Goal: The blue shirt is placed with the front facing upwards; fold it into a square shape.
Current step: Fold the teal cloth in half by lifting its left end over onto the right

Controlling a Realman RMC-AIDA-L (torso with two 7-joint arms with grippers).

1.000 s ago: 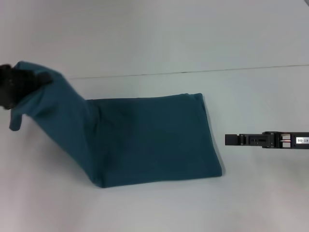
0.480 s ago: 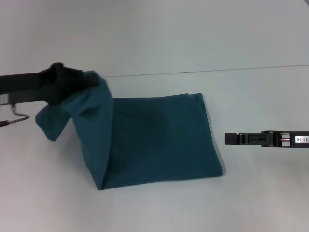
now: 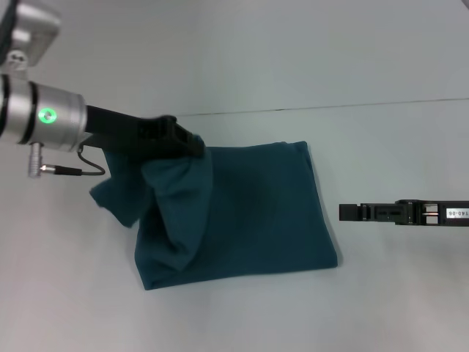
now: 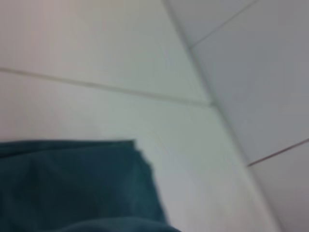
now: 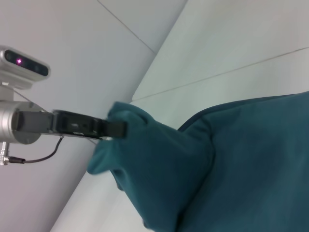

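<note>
Carrying a bunched edge of the blue shirt (image 3: 249,213) up off the worktop (image 3: 242,315), the left end effector (image 3: 192,144) hangs above the garment's far left portion in the head view, its fingers closed on a gathered wad of teal fabric. From that pinch the cloth drapes downward in loose folds, one lobe hanging out past the shirt's left edge, while the rest of the shirt lies flat as a rough rectangle near the middle of the worktop. No print or collar shows on the surface facing up.

The raised hold looks purposeful: lifting the end clear lets it travel over the flat layer without dragging or rucking what lies beneath, and the fold crease can form along the near left side where the fabric bends up from the worktop. The right wrist view shows the same pinch (image 5: 116,128) from the side, with the fabric (image 5: 217,174) bulging below the closed tips.

The right end effector (image 3: 344,213) sits low just beside the shirt's right edge, apart from the cloth and holding nothing; whether its fingers are parted cannot be told. Its place there seems to keep it out of the fold's path yet close enough to steady that edge.

By the look of it, the fold is under way, with the lifted portion not yet laid down.
</note>
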